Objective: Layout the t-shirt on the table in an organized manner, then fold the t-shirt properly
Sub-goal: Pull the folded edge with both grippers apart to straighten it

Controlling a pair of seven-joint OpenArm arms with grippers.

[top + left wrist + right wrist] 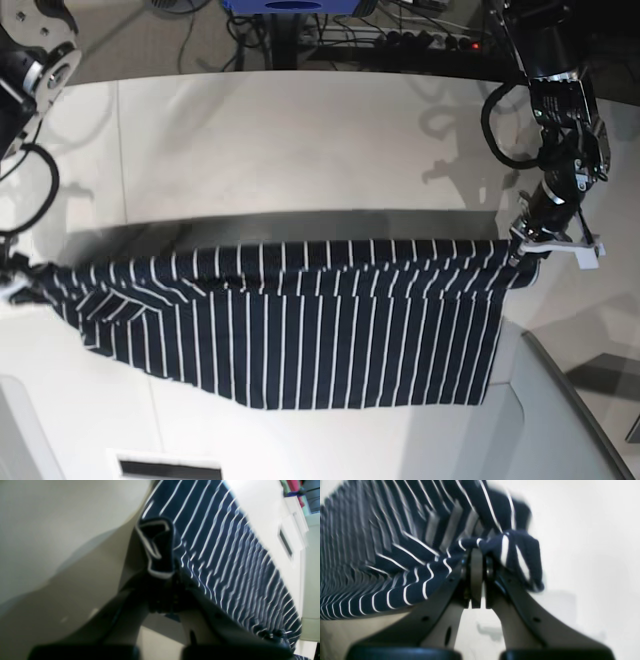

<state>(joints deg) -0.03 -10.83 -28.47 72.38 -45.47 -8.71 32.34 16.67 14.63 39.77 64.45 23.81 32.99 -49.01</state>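
Observation:
The t-shirt (300,320), dark navy with thin white stripes, is stretched wide between my two grippers and hangs from its upper edge above the white table (300,140), casting a shadow behind it. My left gripper (522,250) is shut on the shirt's corner at the base view's right. In the left wrist view the left gripper (162,587) pinches a bunched fold of t-shirt (220,542). My right gripper (22,278) is shut on the opposite corner; in the right wrist view the right gripper (477,555) clamps gathered t-shirt (395,555).
Cables and a power strip (430,40) lie beyond the table's far edge. A thin seam line (118,150) runs across the tabletop at the left. A white box (170,465) sits at the near left, and a grey panel (580,400) slants at the near right.

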